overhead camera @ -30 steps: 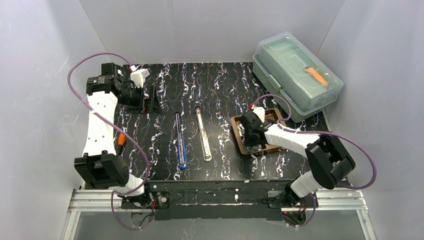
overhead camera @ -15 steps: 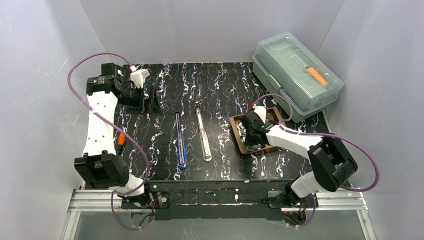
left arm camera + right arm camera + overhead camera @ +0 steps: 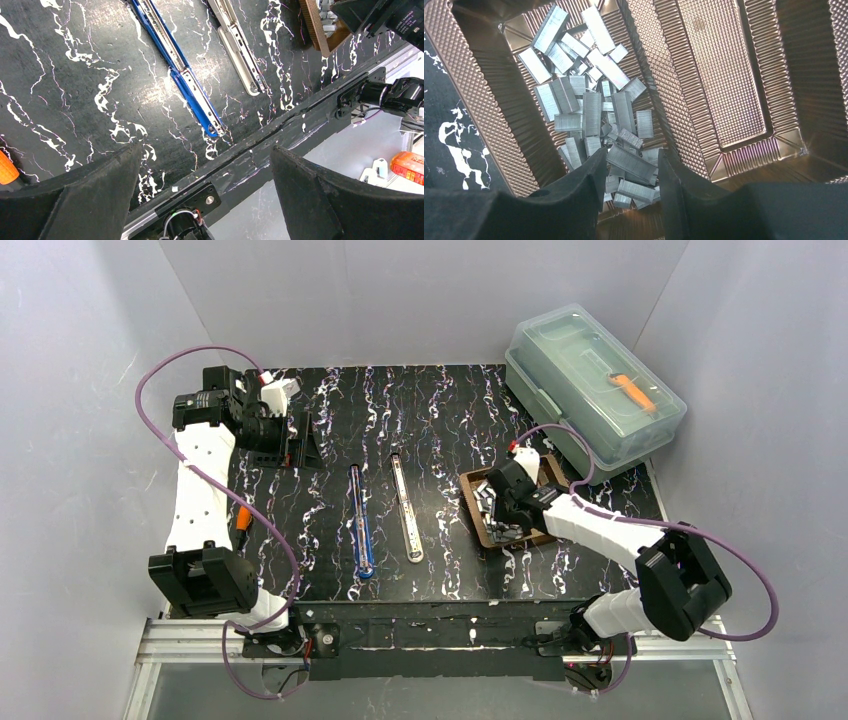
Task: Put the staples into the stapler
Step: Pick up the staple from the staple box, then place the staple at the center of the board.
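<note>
Two staplers lie opened flat mid-table: a blue stapler (image 3: 359, 520) (image 3: 185, 80) and a white stapler (image 3: 406, 508) (image 3: 237, 47). The staples (image 3: 487, 498) (image 3: 589, 105) are a heap of silvery strips in the left compartment of a brown tray (image 3: 468, 480) (image 3: 474, 95). My right gripper (image 3: 497, 512) (image 3: 631, 160) reaches down into that heap, its black fingers closed against the ends of one staple strip (image 3: 631, 164) lying slantwise between them. My left gripper (image 3: 300, 440) (image 3: 206, 149) hovers wide open and empty at the table's far left, away from both staplers.
A clear lidded box (image 3: 595, 390) holding an orange tool (image 3: 632, 388) stands at the back right. Beside the left arm lies an orange object (image 3: 242, 517) (image 3: 6, 167). The tray's right compartment (image 3: 724, 75) holds nothing. The table's metal front rail (image 3: 300, 115) runs below the staplers.
The right gripper's jaws have narrowed onto a strip in the tray, and the right arm's elbow has swung outward toward the near right. The left arm has not moved.
</note>
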